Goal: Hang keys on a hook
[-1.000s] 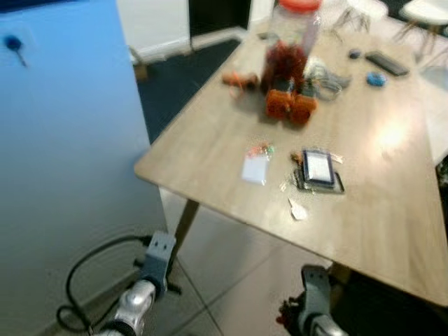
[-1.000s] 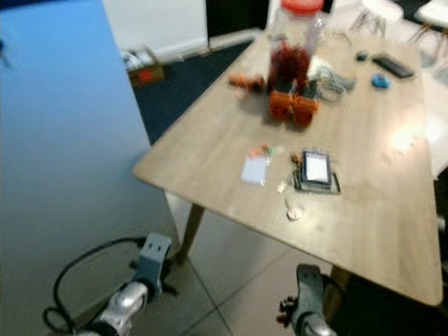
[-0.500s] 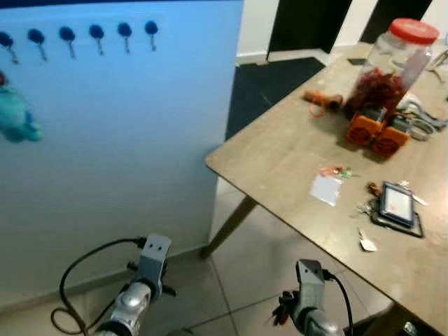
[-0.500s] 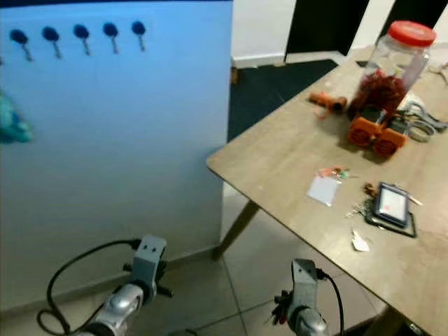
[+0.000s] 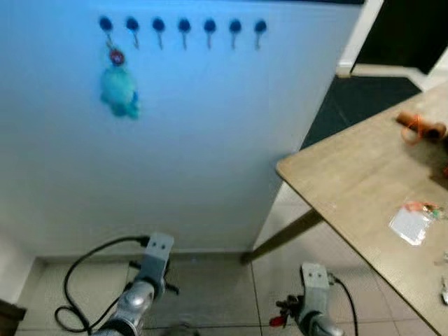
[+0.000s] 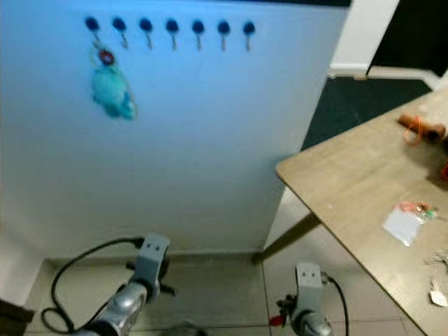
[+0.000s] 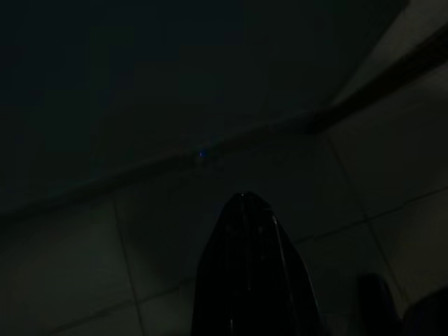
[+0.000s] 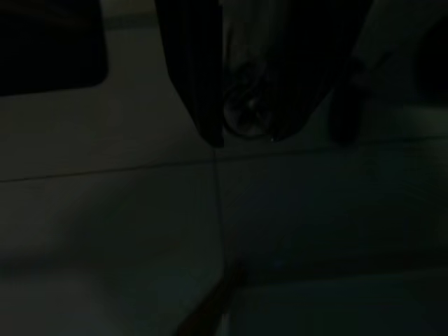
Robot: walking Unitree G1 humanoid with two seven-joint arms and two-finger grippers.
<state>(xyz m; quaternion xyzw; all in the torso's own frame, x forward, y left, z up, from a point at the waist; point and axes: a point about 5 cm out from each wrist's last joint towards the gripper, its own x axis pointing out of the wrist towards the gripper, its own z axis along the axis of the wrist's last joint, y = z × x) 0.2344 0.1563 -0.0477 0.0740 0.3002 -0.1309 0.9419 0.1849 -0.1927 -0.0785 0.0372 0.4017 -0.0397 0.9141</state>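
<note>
Keys (image 8: pixel 246 112) dimly visible as a metal ring between the two dark fingers (image 8: pixel 192 77) of the right gripper (image 8: pixel 241 122), low over the tiled floor (image 6: pixel 224 294); small red piece visible beside the right wrist (image 5: pixel 278 320) in the head views. Fingers closed around the ring, as far as the dark wrist view allows. Left gripper (image 7: pixel 248 273) hanging idle over the floor, fingers pressed together with nothing between them. Row of seven dark-headed hooks (image 5: pixel 183 28) high on the pale blue wall (image 5: pixel 210 140) ahead, well above both arms. Teal plush charm (image 5: pixel 119 89) hanging from the leftmost hook (image 5: pixel 105 25); remaining hooks bare. Wooden worktop (image 5: pixel 350 182) to the right, corner near the wall, carrying a small clear bag (image 5: pixel 413 222) and an orange object (image 5: pixel 418 127) farther back. Black cable (image 5: pixel 84 280) looping from the left arm.
</note>
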